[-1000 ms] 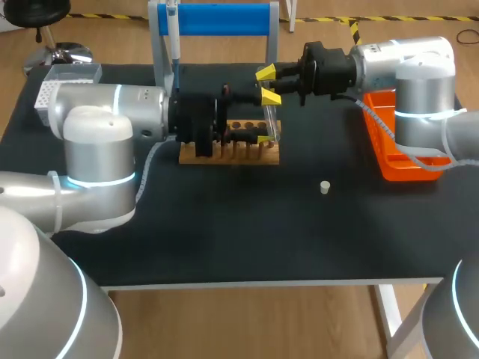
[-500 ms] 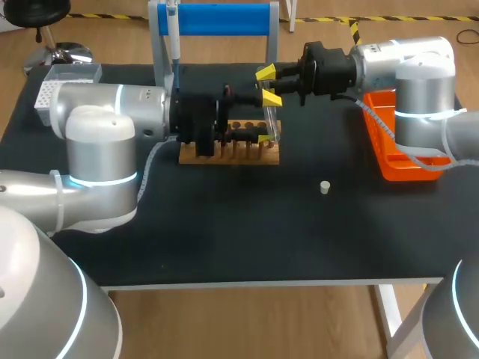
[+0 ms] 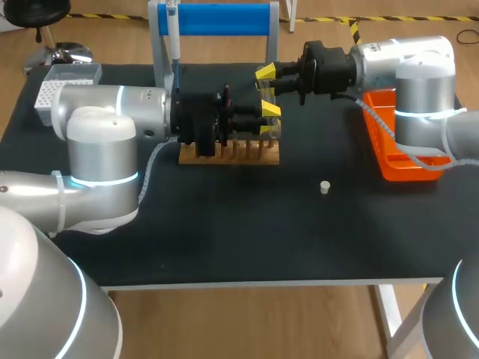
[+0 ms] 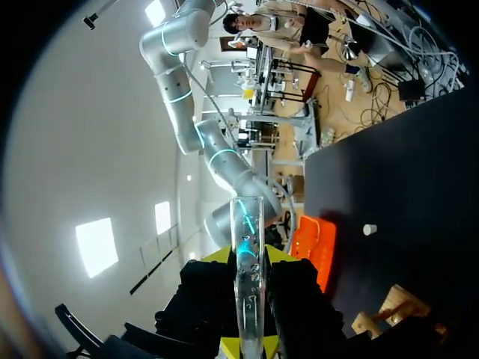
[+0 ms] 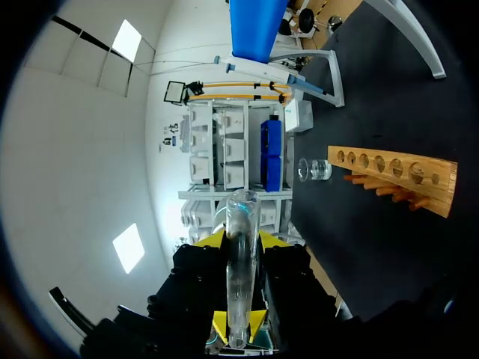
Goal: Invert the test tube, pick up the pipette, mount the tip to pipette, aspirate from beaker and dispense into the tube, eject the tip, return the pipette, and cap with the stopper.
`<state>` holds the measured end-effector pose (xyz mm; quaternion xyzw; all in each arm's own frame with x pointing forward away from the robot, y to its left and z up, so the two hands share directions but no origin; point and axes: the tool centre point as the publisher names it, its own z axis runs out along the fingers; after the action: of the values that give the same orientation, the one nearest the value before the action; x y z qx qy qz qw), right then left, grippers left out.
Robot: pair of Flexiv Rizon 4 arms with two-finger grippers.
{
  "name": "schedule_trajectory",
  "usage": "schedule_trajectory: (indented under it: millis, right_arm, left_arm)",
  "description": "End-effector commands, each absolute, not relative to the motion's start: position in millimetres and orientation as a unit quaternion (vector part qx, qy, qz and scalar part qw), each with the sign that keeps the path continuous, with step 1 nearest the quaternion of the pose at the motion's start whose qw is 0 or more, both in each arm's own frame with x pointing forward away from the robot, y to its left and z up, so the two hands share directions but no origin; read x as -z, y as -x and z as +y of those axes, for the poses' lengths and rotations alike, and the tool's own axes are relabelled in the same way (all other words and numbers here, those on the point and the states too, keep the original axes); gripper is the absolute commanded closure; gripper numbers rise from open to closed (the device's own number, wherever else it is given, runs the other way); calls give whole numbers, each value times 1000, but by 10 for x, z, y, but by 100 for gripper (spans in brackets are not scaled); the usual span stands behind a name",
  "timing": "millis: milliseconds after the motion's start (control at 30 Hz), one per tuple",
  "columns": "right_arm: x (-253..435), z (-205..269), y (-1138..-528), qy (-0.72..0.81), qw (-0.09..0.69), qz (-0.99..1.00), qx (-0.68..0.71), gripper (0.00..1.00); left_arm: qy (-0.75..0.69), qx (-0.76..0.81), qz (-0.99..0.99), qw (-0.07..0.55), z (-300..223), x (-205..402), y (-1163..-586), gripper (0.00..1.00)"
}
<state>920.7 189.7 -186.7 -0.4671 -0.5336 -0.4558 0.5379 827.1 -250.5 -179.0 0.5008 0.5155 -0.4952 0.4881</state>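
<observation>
Tube (image 4: 247,262) now pinched by the left jaws, which have closed from spread; right jaws pinch it too; inverting handover seems underway; right release likely next.

An orange bin (image 3: 404,170) rests on the black table (image 3: 247,232).

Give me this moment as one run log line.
left claw: shut on test tube by rack | right claw: close opposite | pipette: on stand | stopper: on table
</observation>
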Motion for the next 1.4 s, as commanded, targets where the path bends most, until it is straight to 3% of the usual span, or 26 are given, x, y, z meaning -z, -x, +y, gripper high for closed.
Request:
schedule_trajectory:
  millis: [33, 100, 133, 167, 200, 900, 1300, 1400]
  right_arm:
    - [1874, 1885, -9202, 468, 537, -535, 455, 100]
    - [1874, 1885, -9202, 468, 537, -535, 455, 100]
    - [1874, 1885, -9202, 468, 537, -535, 455, 84]
    - [1874, 1885, -9202, 468, 537, -535, 455, 13]
    - [1874, 1885, -9202, 468, 537, -535, 455, 0]
    - [1874, 1885, -9202, 468, 537, -535, 455, 0]
    - [1861, 1217, -8913, 426, 397, -622, 524, 0]
    - [1912, 1085, -8830, 419, 325, -652, 542, 0]
  left_arm:
    - [-500, 497, 514, 489, -2499, 1782, -8282, 100]
    - [-496, 499, 518, 486, -2492, 1784, -8279, 100]
    - [-495, 494, 521, 489, -2488, 1784, -8277, 100]
    - [-494, 496, 522, 487, -2483, 1788, -8276, 100]
    - [-496, 493, 524, 486, -2479, 1791, -8273, 100]
    - [-495, 496, 524, 484, -2477, 1797, -8270, 100]
    - [-495, 496, 524, 484, -2477, 1797, -8270, 100]
    - [-495, 496, 524, 484, -2477, 1797, -8270, 100]
